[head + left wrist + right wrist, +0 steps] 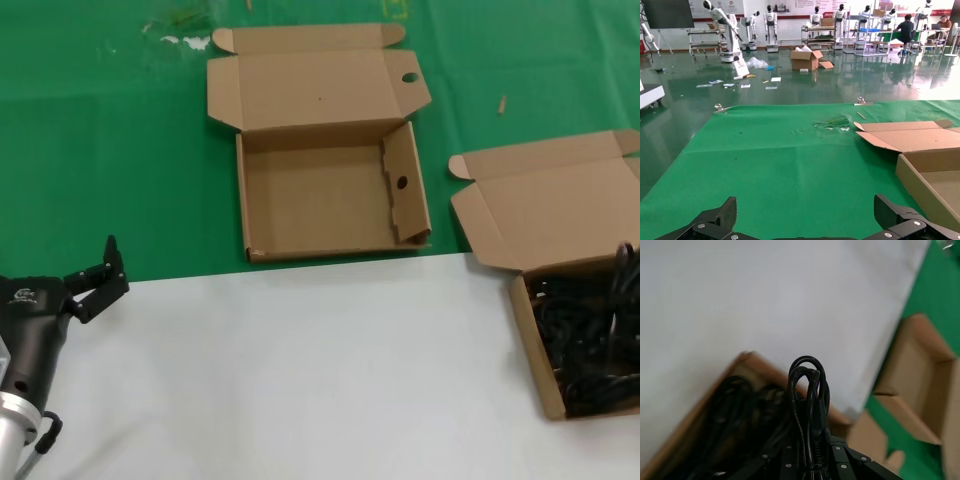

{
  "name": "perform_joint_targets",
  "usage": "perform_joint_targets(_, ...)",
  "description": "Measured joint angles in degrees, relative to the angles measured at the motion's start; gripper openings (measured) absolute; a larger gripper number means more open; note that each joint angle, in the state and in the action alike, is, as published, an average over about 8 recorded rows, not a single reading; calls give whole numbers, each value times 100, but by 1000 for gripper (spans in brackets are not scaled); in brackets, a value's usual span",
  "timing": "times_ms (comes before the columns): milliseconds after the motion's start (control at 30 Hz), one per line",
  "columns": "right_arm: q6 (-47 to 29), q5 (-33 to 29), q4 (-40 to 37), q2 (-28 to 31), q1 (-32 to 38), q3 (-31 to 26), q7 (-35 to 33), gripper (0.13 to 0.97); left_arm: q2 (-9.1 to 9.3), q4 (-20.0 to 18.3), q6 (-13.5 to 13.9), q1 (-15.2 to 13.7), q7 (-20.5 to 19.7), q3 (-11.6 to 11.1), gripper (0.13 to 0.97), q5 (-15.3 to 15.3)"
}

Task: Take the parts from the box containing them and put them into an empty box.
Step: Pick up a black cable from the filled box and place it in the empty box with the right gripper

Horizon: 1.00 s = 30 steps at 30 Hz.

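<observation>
Cords (590,335) fill the full box (527,330) at my 3 o'clock; my right gripper (812,460) is clamped on one cord bundle (807,390) above it. Empty box (330,195) sits at 12. My left gripper (95,280) hangs at 9, jaws apart.

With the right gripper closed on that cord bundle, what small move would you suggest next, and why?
Probably lift it straight up. The right gripper pinches a cord bundle just above the full box, other cords beneath; the empty box sits to its left. The left gripper waits open.
</observation>
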Motion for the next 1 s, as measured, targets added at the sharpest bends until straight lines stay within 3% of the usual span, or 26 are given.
perform_joint_targets(200, 36, 285, 433, -240, 251, 143, 400, 217, 0, 0, 0, 0, 0, 0, 966, 0)
perform_joint_targets(500, 770, -254, 437, -1915, 1458, -660, 281, 217, 0, 0, 0, 0, 0, 0, 966, 0)
perform_joint_targets(767, 1164, -737, -700, -3479, 2440, -1449, -618, 217, 0, 0, 0, 0, 0, 0, 966, 0)
perform_joint_targets(1000, 1287, -839, -2013, -4252, 3014, -1671, -1552, 217, 0, 0, 0, 0, 0, 0, 966, 0)
